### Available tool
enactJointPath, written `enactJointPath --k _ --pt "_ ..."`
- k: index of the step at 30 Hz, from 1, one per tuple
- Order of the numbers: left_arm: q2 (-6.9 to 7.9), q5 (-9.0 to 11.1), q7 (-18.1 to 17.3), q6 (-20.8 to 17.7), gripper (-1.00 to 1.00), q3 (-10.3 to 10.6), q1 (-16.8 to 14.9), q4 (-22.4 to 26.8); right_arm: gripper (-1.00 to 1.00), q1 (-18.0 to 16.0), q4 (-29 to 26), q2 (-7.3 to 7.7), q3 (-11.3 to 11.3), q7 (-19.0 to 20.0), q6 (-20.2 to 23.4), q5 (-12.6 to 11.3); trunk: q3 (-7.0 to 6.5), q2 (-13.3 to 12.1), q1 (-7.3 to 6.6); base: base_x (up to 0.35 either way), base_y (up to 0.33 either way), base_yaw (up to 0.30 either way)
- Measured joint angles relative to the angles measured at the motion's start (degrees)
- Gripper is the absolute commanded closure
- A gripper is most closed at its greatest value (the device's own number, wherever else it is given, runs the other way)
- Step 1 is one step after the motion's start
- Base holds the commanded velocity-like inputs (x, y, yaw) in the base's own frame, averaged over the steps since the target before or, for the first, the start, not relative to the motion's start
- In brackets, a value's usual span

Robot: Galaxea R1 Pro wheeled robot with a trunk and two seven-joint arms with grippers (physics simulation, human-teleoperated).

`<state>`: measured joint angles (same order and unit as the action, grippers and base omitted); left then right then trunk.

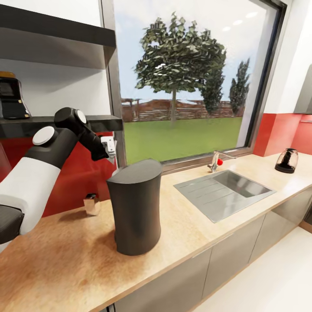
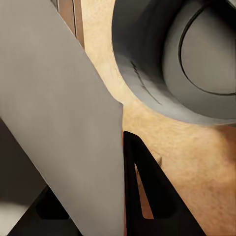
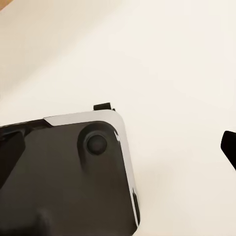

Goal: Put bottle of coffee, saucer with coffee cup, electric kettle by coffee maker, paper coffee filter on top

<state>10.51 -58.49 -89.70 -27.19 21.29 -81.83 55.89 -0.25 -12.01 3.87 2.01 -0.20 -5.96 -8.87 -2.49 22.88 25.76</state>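
A tall dark cylindrical coffee maker [image 1: 134, 208] stands on the wooden countertop [image 1: 65, 260]. My left gripper [image 1: 108, 147] hangs just behind and above its top, shut on a flat grey paper coffee filter [image 2: 64, 128]. In the left wrist view the filter covers one finger, the other dark finger [image 2: 142, 191] shows beside it, and the coffee maker's lid [image 2: 196, 59] lies below. A dark appliance with a clear dome, likely the electric kettle [image 1: 287, 161], sits at the counter's far right. A dark jar with an amber top [image 1: 13, 99] stands on the shelf. Only the two dark tips of my right gripper [image 3: 229, 145] show, wide apart, one over pale floor.
A small shiny object [image 1: 92, 203] stands on the counter by the red wall. A steel sink [image 1: 225, 193] with a tap [image 1: 215, 161] lies right of the coffee maker, under a large window. Dark shelves [image 1: 56, 32] hang at the upper left. The robot's dark base [image 3: 59, 182] is below the right wrist.
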Motion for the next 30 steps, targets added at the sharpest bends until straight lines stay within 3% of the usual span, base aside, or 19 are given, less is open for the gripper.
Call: enactJointPath --k 11,23,30 --pt "0.08 0.0 0.0 0.0 1.0 0.0 0.1 0.0 -1.0 0.0 0.0 0.01 -0.1 0.0 0.0 0.0 0.0 0.0 0.0 0.008 0.011 -0.113" --pt "0.08 0.1 0.0 -0.2 1.0 -0.1 0.2 0.0 -1.0 0.0 0.0 0.01 -0.2 -0.1 0.0 0.0 0.0 0.0 0.0 0.0 0.0 -0.012" --pt "-0.01 0.1 0.0 0.0 1.0 -2.2 0.3 0.0 -1.0 0.0 0.0 0.01 -0.2 0.0 0.0 0.0 0.0 0.0 0.0 0.0 0.0 0.0"
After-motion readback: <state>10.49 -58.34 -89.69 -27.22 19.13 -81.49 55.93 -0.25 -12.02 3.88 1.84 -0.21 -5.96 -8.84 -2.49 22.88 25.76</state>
